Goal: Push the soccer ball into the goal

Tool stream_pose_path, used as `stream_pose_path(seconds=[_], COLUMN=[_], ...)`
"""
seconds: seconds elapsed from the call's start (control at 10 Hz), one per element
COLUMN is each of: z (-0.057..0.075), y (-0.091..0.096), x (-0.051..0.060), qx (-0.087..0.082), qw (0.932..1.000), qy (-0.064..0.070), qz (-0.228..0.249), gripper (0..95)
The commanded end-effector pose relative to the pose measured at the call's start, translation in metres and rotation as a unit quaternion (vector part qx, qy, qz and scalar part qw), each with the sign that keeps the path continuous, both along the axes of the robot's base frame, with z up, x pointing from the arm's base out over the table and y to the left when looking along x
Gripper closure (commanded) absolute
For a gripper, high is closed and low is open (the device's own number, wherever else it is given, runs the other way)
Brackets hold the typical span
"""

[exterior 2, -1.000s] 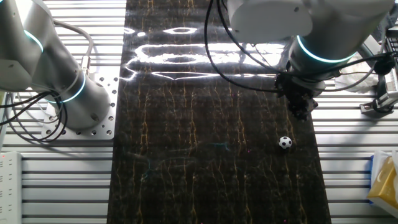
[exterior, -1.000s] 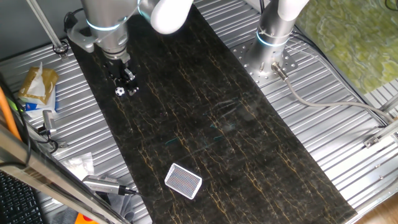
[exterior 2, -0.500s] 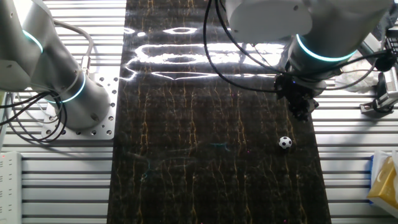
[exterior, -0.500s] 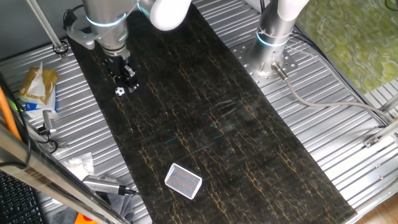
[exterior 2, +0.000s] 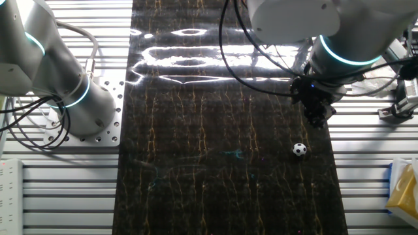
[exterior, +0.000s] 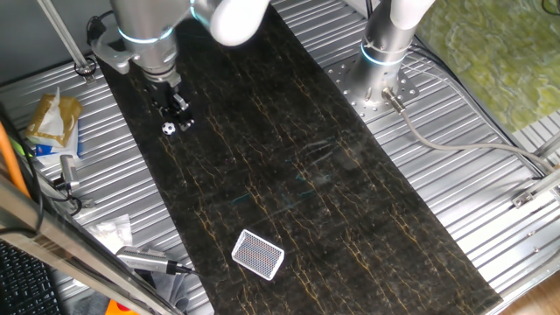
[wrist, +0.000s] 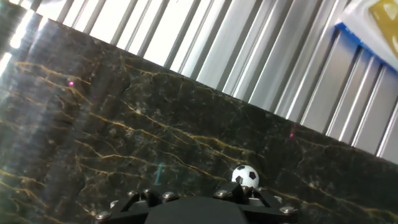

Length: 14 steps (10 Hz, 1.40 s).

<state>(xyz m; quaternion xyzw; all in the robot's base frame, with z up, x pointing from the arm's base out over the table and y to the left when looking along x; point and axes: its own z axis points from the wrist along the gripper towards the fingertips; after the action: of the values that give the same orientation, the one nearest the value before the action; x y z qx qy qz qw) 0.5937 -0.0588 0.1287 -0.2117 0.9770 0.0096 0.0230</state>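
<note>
Soccer ball [exterior: 168, 128] just beside fingers [exterior: 179, 116].

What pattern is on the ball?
White with black patches, like a classic soccer ball; it shows best in the hand view.

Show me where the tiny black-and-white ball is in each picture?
One fixed view: the tiny white soccer ball with black patches sits upper left on the dark marble-patterned mat, just below the black gripper.
The other fixed view: lower right of the mat, below the gripper.
Hand view: bottom centre, just above the gripper's black body.
Shared landmark: the dark mat's edge beside the ribbed metal table.
</note>
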Motion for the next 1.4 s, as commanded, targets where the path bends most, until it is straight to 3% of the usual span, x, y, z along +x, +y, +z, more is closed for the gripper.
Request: stream_pose_path(seconds=[0.1, 0.4, 0.9, 1.4], z=[0.0002, 0.0002, 0.0002, 0.0002], y=[-0.0001, -0.0001, -0.0001, -0.0001], x=[-0.0015, -0.0015, -0.0015, -0.0015], qx=[-0.009, -0.01, -0.013, -0.012], qw=[0.9997, 0.9976, 0.9949, 0.9951], qy=[-0.006, -0.009, -0.017, -0.023], qz=[-0.021, -0.067, -0.099, -0.095], gripper=[38.0, 38.0, 38.0, 38.0])
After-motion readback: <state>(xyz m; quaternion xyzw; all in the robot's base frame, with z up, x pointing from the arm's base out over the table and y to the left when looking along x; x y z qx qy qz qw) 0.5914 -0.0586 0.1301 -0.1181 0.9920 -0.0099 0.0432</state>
